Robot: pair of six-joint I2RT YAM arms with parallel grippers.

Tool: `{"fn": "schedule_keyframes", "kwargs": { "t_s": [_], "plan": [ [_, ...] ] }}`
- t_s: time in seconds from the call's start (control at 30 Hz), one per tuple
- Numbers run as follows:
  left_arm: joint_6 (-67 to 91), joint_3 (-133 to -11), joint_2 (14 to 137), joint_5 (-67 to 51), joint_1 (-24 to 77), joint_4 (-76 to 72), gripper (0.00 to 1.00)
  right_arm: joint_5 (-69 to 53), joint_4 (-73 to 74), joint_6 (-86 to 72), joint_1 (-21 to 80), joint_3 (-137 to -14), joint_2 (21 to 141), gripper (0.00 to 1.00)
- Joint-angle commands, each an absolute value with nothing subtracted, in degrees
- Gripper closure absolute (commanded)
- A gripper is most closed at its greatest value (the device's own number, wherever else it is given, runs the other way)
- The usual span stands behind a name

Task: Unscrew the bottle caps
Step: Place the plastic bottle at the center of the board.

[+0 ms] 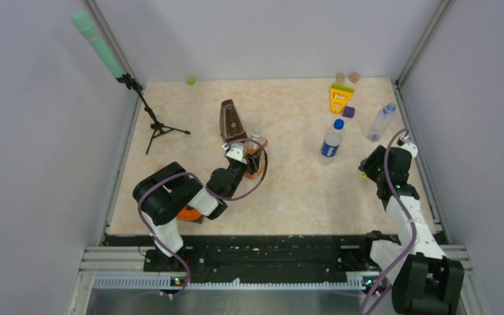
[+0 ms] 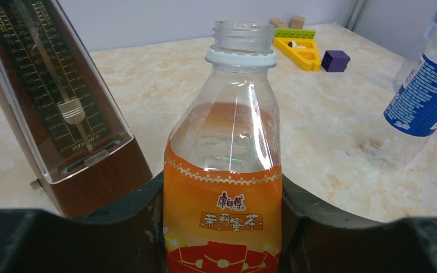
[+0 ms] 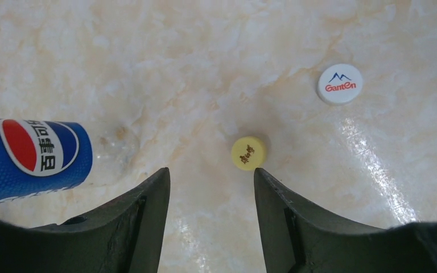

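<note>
My left gripper is shut on the squat orange-labelled bottle, which stands upright by the metronome; its neck is bare, with only a white ring below the thread. My right gripper hangs open over the table with nothing between its fingers. A yellow cap lies flat just beyond the right fingertip, and a white cap lies farther off. The blue-labelled bottle stands with its blue cap on. A slim unlabelled bottle stands behind my right gripper.
A brown metronome stands right behind the orange bottle. A yellow toy, a purple block and tan wooden pieces sit at the back right. A microphone stand occupies the back left, with a green ball near the wall.
</note>
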State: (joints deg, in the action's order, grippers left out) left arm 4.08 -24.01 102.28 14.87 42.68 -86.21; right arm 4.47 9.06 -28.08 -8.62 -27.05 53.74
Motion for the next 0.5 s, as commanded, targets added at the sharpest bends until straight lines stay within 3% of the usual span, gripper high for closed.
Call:
{"fn": "schedule_keyframes", "kwargs": {
  "t_s": [0.0, 0.07, 0.37, 0.47],
  "plan": [
    [3.97, -23.98, 103.27, 19.71, 42.3, -92.81, 0.99, 1.0, 11.08, -28.45, -9.05, -29.19, 51.1, 0.45],
    [3.87, -23.2, 102.95, 19.61, 42.28, -92.81, 0.95, 0.42, 11.64, -28.69, -9.05, -29.5, 50.65, 0.44],
    [6.79, -19.04, 100.59, 20.36, 42.29, -92.72, 0.53, -3.09, 14.25, -28.52, -9.05, -33.42, 48.84, 0.41],
    [7.05, -18.19, 99.76, 21.0, 42.24, -92.72, 0.49, -4.37, 15.67, -28.06, -9.05, -34.73, 47.72, 0.39]
  ]
}}
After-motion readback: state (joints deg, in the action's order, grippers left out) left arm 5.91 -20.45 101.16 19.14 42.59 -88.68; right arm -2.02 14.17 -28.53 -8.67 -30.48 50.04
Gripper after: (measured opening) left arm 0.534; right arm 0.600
